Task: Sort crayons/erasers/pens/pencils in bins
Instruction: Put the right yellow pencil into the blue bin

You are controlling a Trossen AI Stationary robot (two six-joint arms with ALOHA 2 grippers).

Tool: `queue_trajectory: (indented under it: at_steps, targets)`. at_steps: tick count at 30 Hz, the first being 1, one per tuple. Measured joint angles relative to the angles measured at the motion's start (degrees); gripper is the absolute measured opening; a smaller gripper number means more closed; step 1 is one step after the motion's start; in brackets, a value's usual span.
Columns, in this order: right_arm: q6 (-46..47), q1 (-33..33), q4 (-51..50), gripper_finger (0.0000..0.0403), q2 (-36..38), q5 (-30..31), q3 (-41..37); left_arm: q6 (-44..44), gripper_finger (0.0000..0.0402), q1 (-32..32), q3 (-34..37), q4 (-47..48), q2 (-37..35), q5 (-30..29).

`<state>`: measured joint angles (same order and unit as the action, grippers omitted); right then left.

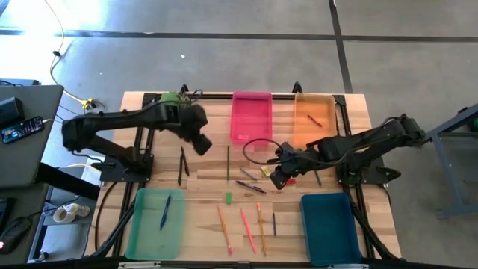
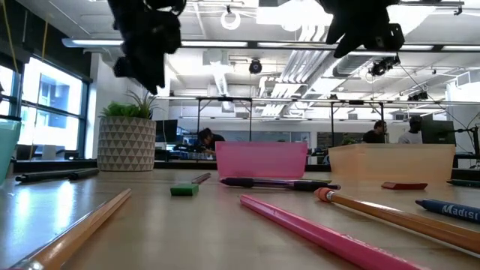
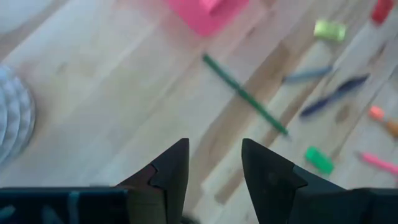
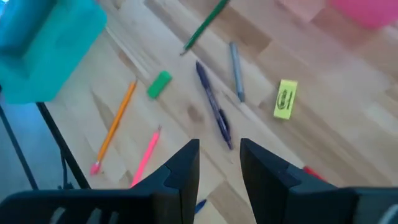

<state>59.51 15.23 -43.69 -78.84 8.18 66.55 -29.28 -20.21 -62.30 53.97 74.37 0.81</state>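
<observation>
From above, we see the left tool [image 1: 202,143] over the worktop [image 1: 202,198] between the pink bin [image 1: 251,116] and the two dark pens [image 1: 182,164] lying near it. The right tool [image 1: 278,178] hangs at mid-worktop just beside a yellow eraser [image 1: 265,172] and a purple pen [image 1: 251,187]. The orange bin [image 1: 314,119] holds one short stick, the light green bin [image 1: 156,222] a blue pen [image 1: 163,212], and the teal bin [image 1: 329,228] sits at the front right. Pencils [image 1: 247,229] lie between the two front bins, with a green eraser [image 1: 228,197] just behind them.

At worktop level, we see both arms hanging above the surface, clear of it, with the pink pencil [image 2: 315,232] nearest the camera.

Through the left wrist, we see the fingers [image 3: 171,171] parted with nothing between them, above bare wood near a long green stick [image 3: 245,95].

Through the right wrist, the fingers [image 4: 186,165] stand apart and empty, above the purple pen [image 4: 214,112].
</observation>
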Motion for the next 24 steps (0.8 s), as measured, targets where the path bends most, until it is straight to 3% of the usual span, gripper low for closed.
queue_trajectory:
  at_steps: [10, 19, 24]
  targets:
    - [-0.45, 4.58, -8.81, 0.0108, -15.45, -1.17, 13.18, -9.68, 0.0131, 14.84, 0.00, 4.44, -0.99, -4.31]
    - [7.34, 7.52, -8.86, 0.0108, -24.22, -2.66, 17.94, -16.35, 0.0131, 21.22, 0.00, 17.71, -1.40, -9.06]
    - [13.68, 8.47, -8.57, 0.0108, -27.19, -2.62, 18.66, -17.05, 0.0131, 22.44, 0.00, 19.58, -1.40, -11.05]
